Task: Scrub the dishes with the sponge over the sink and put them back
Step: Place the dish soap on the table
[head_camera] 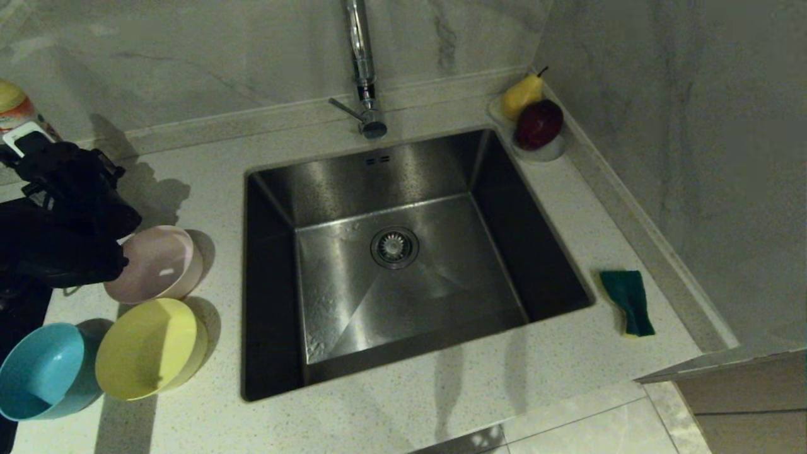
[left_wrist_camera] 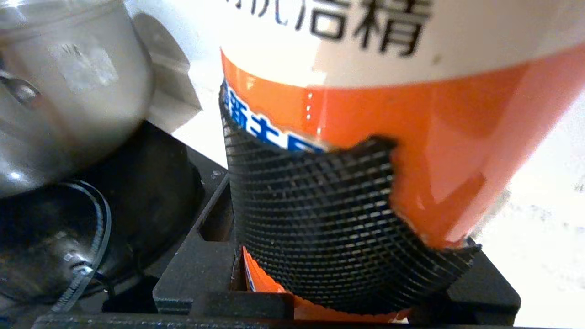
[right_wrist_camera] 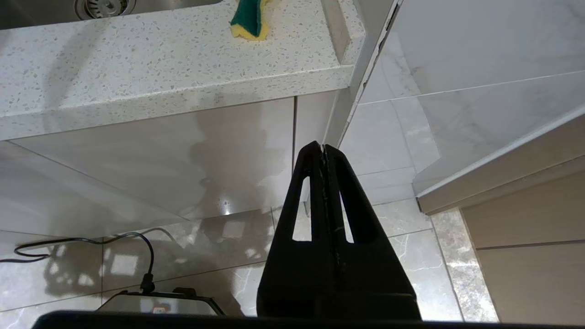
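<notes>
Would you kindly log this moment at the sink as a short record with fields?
left gripper: closed on the orange detergent bottle, at the counter's far left
right gripper: shut, parked below the counter edge
bowls: pink bowl, yellow bowl, blue bowl, all left of the sink
sponge: on the counter, right of the sink, untouched
fruit dish: back right corner, holding pear and dark red fruit

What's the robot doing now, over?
Left gripper shut on orange bottle, far left of counter. Right gripper shut, parked below counter. Sponge untouched right of sink. Bowls waiting left of it.
</notes>
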